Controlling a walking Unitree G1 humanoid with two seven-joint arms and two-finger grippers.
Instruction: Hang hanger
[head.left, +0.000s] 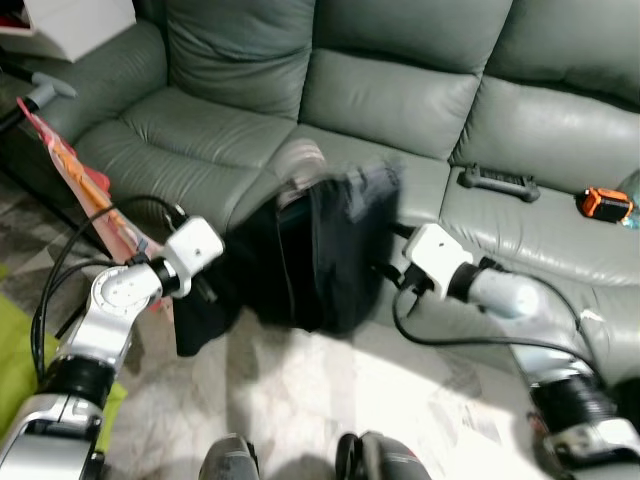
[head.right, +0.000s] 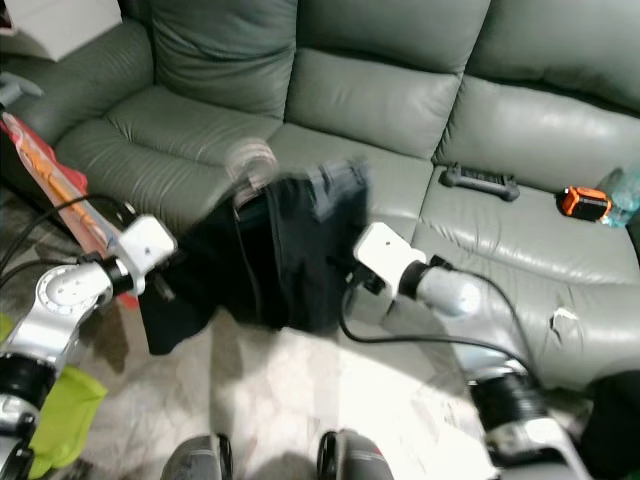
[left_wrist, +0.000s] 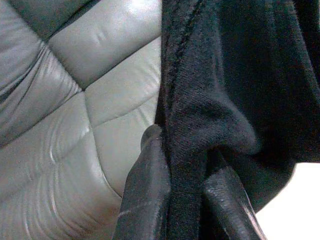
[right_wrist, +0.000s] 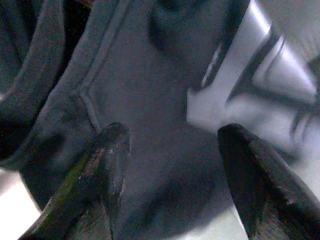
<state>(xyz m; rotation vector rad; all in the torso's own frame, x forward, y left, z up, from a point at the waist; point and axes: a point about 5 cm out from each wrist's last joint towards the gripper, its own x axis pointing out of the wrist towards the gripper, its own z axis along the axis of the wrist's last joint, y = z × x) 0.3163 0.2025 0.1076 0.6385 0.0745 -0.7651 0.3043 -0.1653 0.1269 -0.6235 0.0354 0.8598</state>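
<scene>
A black garment (head.left: 320, 250) hangs in front of the sofa's seat edge, held up between my two arms. At its top is a blurred pale shape (head.left: 300, 160); I cannot tell what it is. My left gripper (left_wrist: 185, 155) is shut on a fold of the garment's (left_wrist: 240, 75) edge, at the cloth's lower left in the eye views (head.left: 208, 288). My right gripper (right_wrist: 174, 132) is open, its fingers spread wide just before the dark cloth (right_wrist: 140, 100). In the eye views it sits at the garment's right side (head.left: 388, 270).
A grey-green leather sofa (head.left: 400, 100) spans the view. A black handled object (head.left: 498, 182) and an orange-black item (head.left: 604, 203) lie on its right seat. An orange-red bag (head.left: 85, 190) leans at the left. Green fabric (head.left: 15, 370) lies on the pale floor (head.left: 330, 390).
</scene>
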